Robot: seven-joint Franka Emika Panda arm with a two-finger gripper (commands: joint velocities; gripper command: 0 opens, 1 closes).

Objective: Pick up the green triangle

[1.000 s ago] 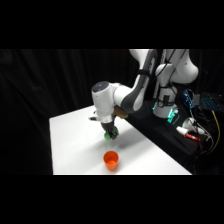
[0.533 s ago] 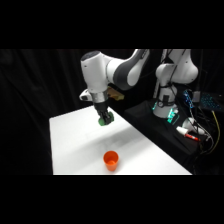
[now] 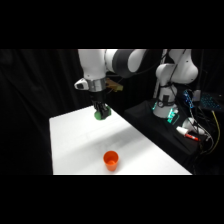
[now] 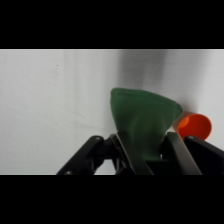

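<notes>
The green triangle is gripped between the jaws of the gripper and is held in the air above the far part of the white bench. In the wrist view, the green triangle is seen clamped between the two fingers, with its broad end pointing away from them. The orange cup is stood upright on the bench, well apart from the gripper, toward the near edge.

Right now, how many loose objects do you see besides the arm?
2 on or above the white table. The green triangle is held in the tool, above the table's far part. The orange cup stands upright on the table near its front edge. Nothing else shows there; other gear lies on the black table at the right.
</notes>
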